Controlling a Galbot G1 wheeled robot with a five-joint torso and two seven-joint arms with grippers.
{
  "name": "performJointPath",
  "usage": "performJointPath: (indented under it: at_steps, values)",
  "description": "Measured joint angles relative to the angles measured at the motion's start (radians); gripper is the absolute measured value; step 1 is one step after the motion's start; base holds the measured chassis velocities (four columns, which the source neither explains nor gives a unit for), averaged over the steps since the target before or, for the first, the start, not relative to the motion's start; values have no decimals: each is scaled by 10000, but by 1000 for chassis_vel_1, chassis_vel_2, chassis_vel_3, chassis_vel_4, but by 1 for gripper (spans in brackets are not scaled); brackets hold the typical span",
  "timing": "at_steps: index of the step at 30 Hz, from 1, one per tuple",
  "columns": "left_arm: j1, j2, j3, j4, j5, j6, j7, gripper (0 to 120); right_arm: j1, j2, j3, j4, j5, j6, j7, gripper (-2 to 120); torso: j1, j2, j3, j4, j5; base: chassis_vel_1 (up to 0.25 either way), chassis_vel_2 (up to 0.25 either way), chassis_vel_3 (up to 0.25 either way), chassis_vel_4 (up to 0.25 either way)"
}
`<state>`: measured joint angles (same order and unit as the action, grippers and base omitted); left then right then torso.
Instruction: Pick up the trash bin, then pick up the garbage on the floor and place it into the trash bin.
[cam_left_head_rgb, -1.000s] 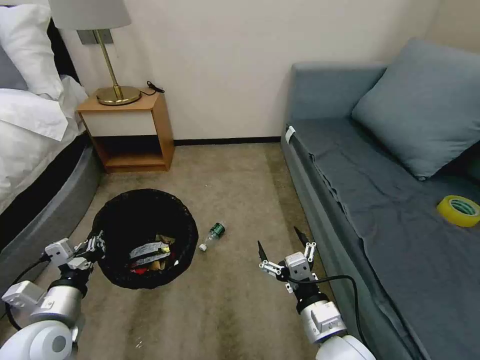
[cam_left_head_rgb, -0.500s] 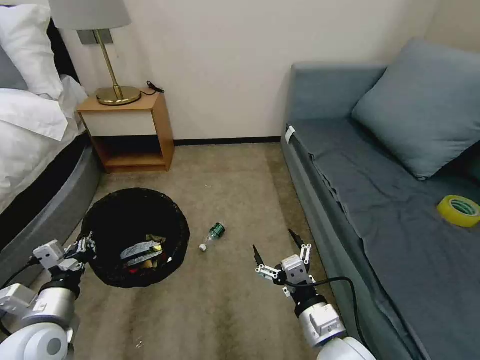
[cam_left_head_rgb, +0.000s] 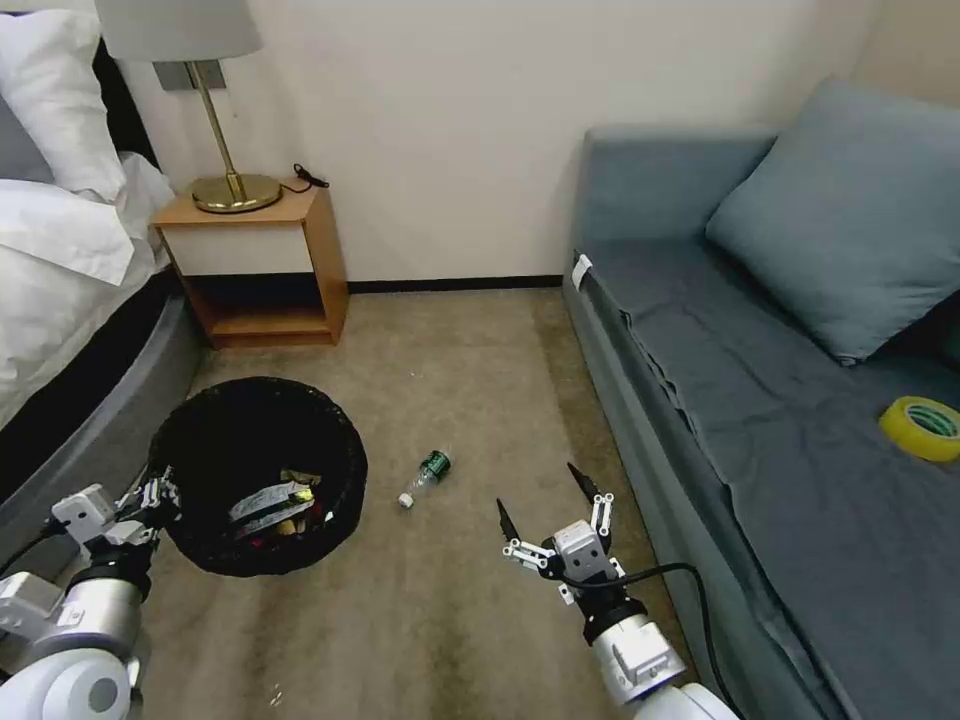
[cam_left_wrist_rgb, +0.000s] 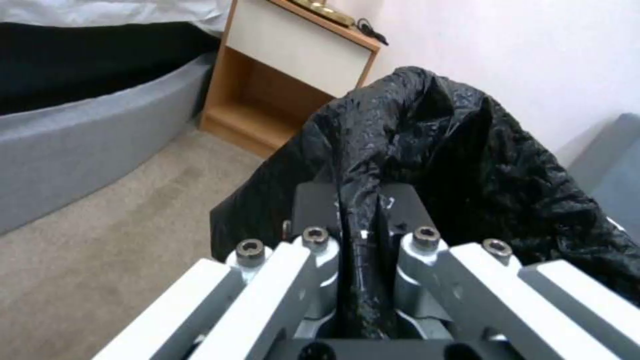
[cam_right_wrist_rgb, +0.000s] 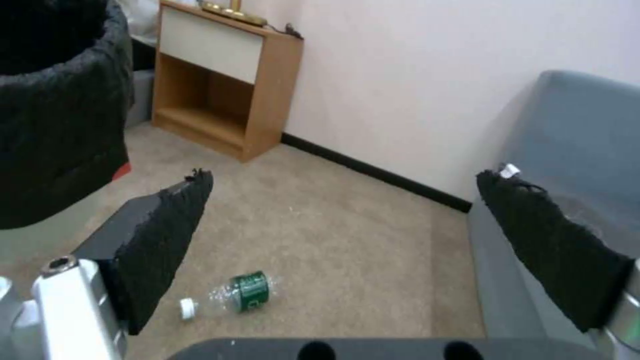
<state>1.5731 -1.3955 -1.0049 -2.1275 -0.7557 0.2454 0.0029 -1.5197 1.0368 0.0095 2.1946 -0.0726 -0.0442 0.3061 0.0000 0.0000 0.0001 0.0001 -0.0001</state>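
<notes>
The trash bin (cam_left_head_rgb: 346, 470), lined with a crinkled black bag, sits low at the left in the head view. It holds a silver wrapper (cam_left_head_rgb: 262, 498) and other scraps. My left gripper (cam_left_head_rgb: 156, 494) is shut on the bin's near-left rim. The left wrist view shows the black bag (cam_left_wrist_rgb: 467, 165) pinched between its fingers (cam_left_wrist_rgb: 313, 210). A small clear green-labelled bottle (cam_left_head_rgb: 426, 474) lies on the carpet right of the bin. My right gripper (cam_left_head_rgb: 538, 492) hangs open above the floor, nearer to me and to the right of the bottle. The right wrist view shows the bottle (cam_right_wrist_rgb: 237, 295) on the carpet beyond the gripper's (cam_right_wrist_rgb: 347, 175) wide-spread pads.
A wooden nightstand (cam_left_head_rgb: 265, 260) with a brass lamp (cam_left_head_rgb: 235, 185) stands at the back wall. The bed (cam_left_head_rgb: 60, 300) runs along the left. A grey sofa (cam_left_head_rgb: 780, 400) with a cushion and a yellow tape roll (cam_left_head_rgb: 925, 428) lines the right. Open carpet lies between them.
The left gripper has carried the bin leftward, away from the bottle. The right gripper has shifted a little left and lower, still open. The bottle has not moved.
</notes>
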Motion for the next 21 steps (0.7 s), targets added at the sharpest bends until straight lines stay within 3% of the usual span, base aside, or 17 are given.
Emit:
performJointPath:
  at_steps: [21]
  values:
    - [-225,402,-342,339,-174,6,-42,6,345,-98,-291,-107,312,-338,-42,100,-1,0,-1,-1,0,-13,10,9,-10]
